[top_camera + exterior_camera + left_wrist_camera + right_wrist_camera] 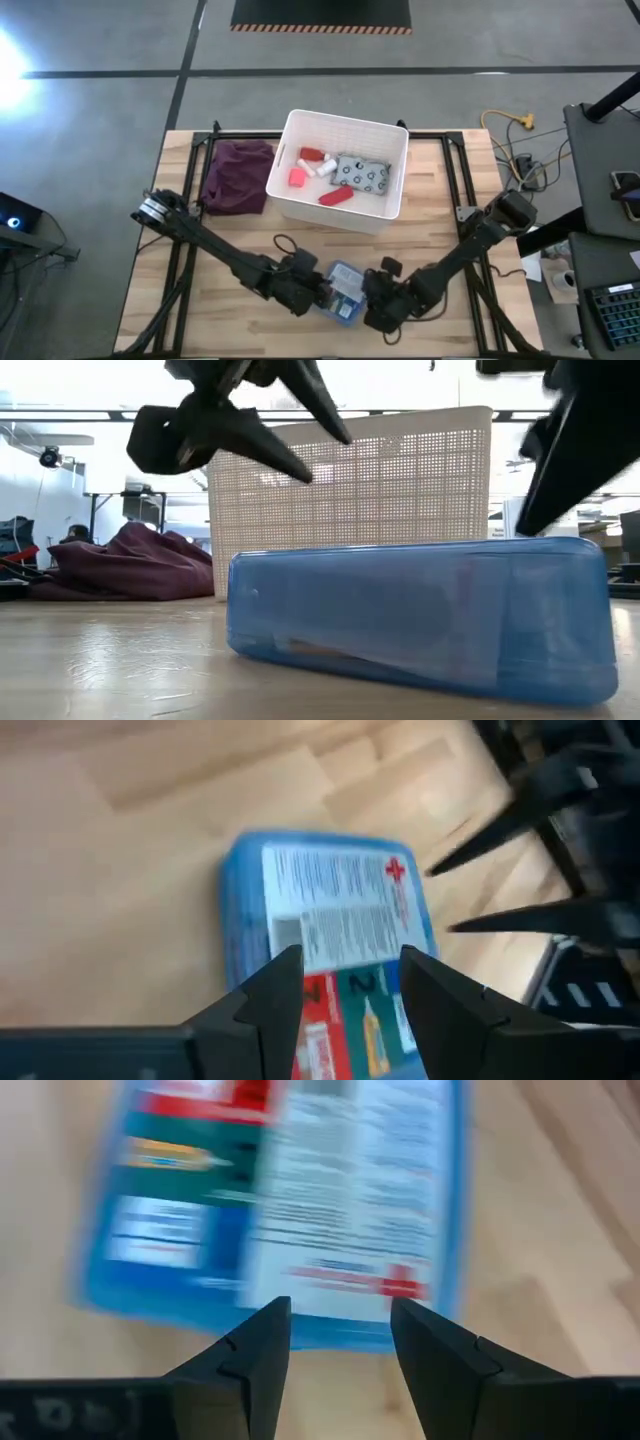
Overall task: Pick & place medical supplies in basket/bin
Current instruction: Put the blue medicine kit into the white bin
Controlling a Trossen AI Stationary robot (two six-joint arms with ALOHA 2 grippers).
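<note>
The blue-white first-aid box [343,293] lies flat on the table near its near edge, label and red cross [396,870] up. My left gripper [345,975] hovers open above the box's left end; the low view shows the left gripper [300,445] clear of the box's lid [420,610]. My right gripper [338,1320] is open above the box's right end [340,1210], and the low view shows the right gripper [545,480] just over that end. The white bin [345,128] stands behind, holding a grey-green packet [362,174], a red tube [336,196], a pink cube [297,177] and a red bottle [313,155].
A purple cloth [238,175] lies heaped left of the bin, on the table's far left part. Bare wood [230,310] stretches left of the box, and more bare wood [450,250] lies right of it. The two grippers face each other closely across the box.
</note>
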